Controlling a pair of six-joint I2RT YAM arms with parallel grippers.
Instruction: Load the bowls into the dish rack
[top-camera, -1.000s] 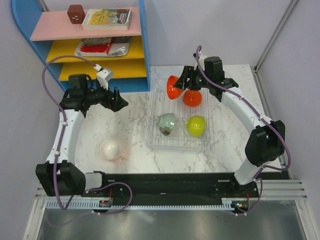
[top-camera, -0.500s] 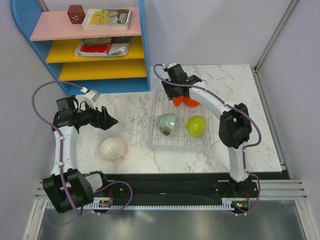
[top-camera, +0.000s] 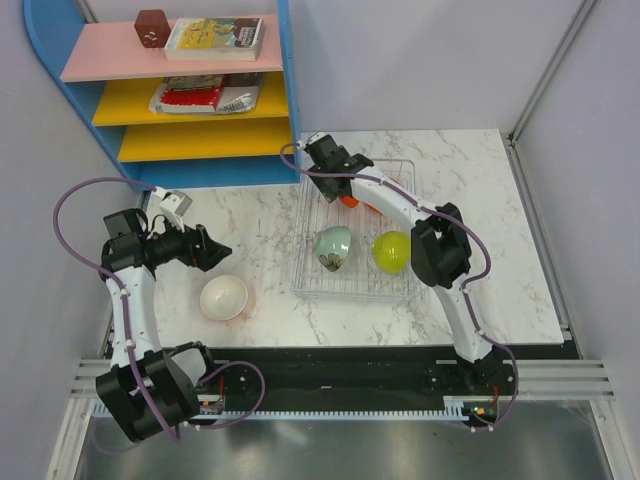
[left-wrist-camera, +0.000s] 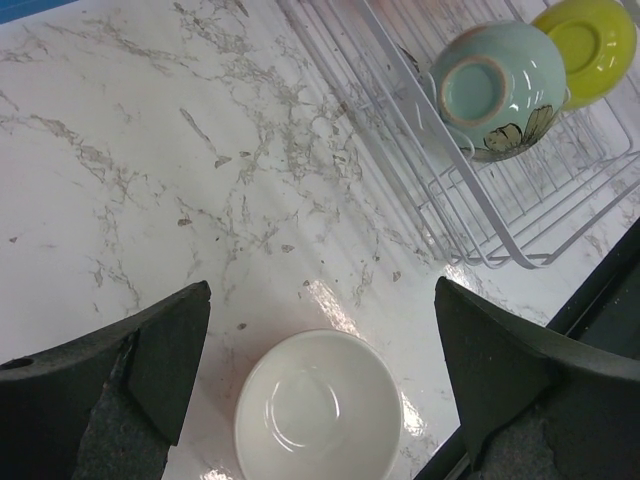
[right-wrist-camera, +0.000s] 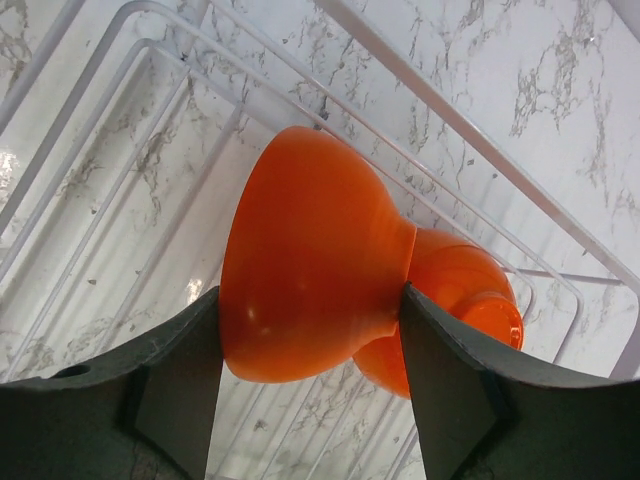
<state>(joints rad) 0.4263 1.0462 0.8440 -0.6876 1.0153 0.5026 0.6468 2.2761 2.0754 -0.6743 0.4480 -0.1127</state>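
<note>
The dish rack (top-camera: 352, 288) sits on the marble table (top-camera: 470, 290), right of centre. In the top view my right arm (top-camera: 388, 197) covers much of its far end, so the wires there cannot be inspected from above. My left gripper (left-wrist-camera: 322, 298) is spread wide and holds nothing; it hangs above the table, left of the rack. My right gripper (right-wrist-camera: 310, 295) is closed onto an orange bowl (right-wrist-camera: 300, 240), one finger against each side, over the rack's far end. Whether that bowl touches the wires I cannot tell. A second orange bowl (right-wrist-camera: 465, 300) lies just behind it, partly hidden, and only slivers of orange show from above. The white bowl (top-camera: 224, 297) stands upright on the table outside the rack, its near rim cut off in the left wrist view. In the rack's near half a pale green bowl (top-camera: 333, 247) stands on edge beside a yellow bowl (top-camera: 392, 252), which is likewise tilted and is clipped by the frame edge in the left wrist view.
</note>
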